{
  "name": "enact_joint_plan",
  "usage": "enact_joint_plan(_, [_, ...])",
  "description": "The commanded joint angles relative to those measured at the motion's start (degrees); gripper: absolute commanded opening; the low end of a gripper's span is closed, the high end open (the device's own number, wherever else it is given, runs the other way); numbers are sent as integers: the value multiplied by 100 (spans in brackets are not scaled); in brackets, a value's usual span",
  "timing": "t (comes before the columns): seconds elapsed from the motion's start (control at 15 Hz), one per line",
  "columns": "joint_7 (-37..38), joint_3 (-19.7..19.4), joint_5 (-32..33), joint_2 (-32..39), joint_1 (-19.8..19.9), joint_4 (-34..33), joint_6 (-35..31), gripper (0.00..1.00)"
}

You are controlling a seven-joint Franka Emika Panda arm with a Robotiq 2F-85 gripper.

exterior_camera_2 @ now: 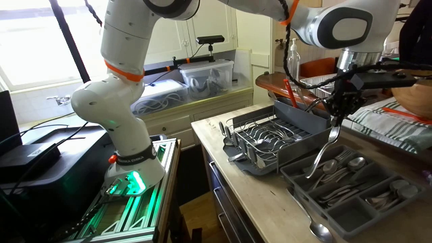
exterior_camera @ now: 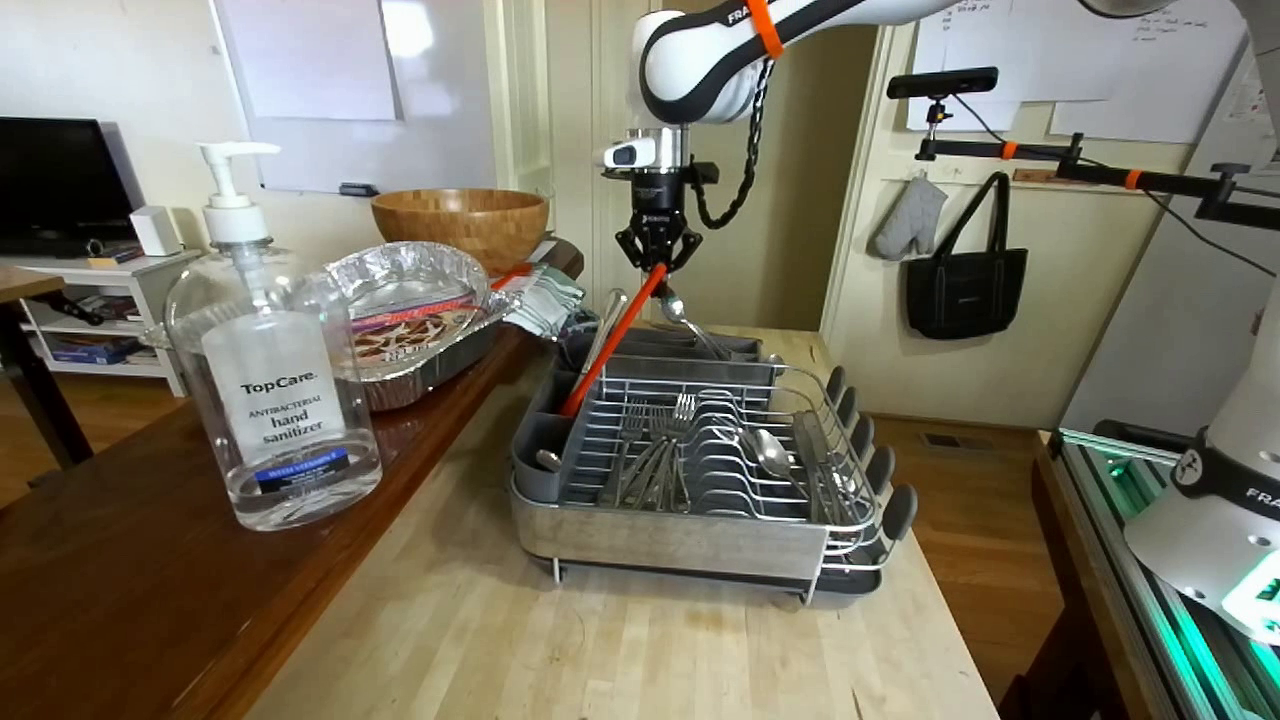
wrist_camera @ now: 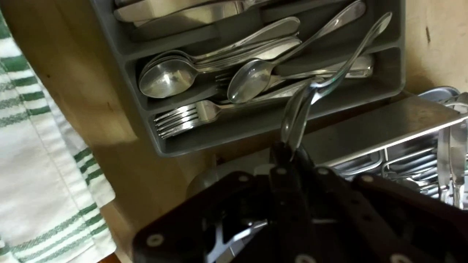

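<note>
Gripper (exterior_camera_2: 336,120) with jaws pressed narrowly on a metal spoon (wrist_camera: 325,87), which is held by its bowl end above the rim of the cutlery tray (exterior_camera_2: 352,216) nearest the dish rack (exterior_camera_2: 303,148). The spoon's long axis is slanted, its handle directed downward and toward the tray's robot-facing end. A polished surface and a slender, curved stem are displayed. Matte grey compartments are formed in the tray; beside it the wire-tined rack is placed, and beyond the tray's far end a green-striped white cloth (wrist_camera: 44,146) is laid.
</note>
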State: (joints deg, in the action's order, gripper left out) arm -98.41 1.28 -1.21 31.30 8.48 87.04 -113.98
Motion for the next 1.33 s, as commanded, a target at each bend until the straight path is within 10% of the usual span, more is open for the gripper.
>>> enact_joint_plan(0.0, [-33,-34,303,293,-43,-183,-94,2])
enact_joint_plan(1.07, [464,-61,163,940,139,-652,-13,2])
enact_joint_plan(1.27, [658,-77,193,1009,152,-749,50,31])
